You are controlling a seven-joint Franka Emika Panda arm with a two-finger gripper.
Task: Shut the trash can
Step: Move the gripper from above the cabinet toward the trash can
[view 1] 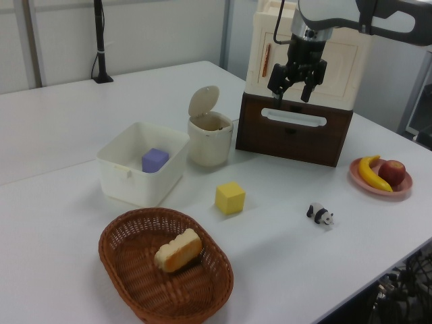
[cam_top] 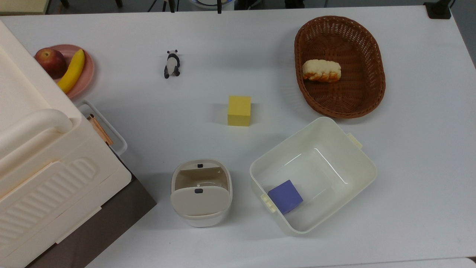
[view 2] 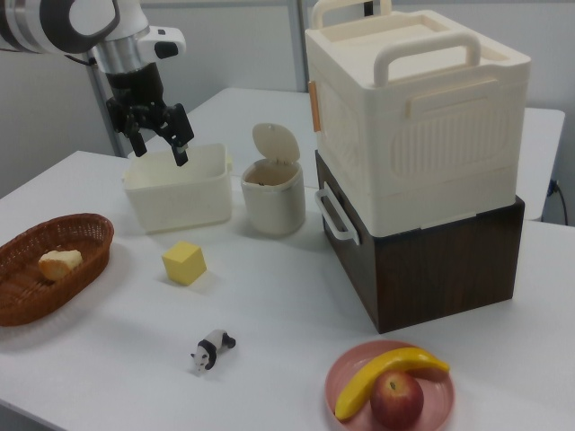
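The trash can sits mid-frame in the left view, lid upright. My claw hangs released at upper right, so I plan to push the lid down from behind.

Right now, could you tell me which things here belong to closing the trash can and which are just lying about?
Belongs to the job:
trash can, its lid standing up
end effector, open, in the air

Just lying about:
yellow block
tub with purple block
basket with bread
panda figure
fruit plate

Purple cube in tub; bread in basket.
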